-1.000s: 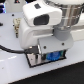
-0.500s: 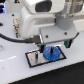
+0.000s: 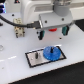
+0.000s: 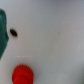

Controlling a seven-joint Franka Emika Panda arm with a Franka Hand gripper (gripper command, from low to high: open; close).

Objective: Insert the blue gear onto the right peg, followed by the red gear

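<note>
A: Location of the blue gear [image 3: 51,52]?

B: Lying flat on the plate [image 3: 34,62], at the plate's right end in the exterior view. It appears seated over the right peg; the peg's dark top shows through the gear's centre hole. The left peg [image 3: 36,55] stands bare at the plate's other end.

A: The red gear [image 4: 22,75]?

B: Seen in the wrist view as a red round shape on the white table [image 3: 70,67], alone, nothing touching it. Teeth show as fine ridges around the rim; the hub is too blurred to make out. In the exterior view it is on the table just beneath the gripper, partly hidden by it.

A: Gripper?

B: The gripper [image 3: 52,30] hangs above the table, behind the plate toward the far edge, well clear of the blue gear. Jaws hold nothing visible; they stand wide open.

A: Anything else?

B: A teal shape [image 4: 2,30] at the wrist view's edge, with a small dark spot [image 4: 13,33] beside it.
</note>
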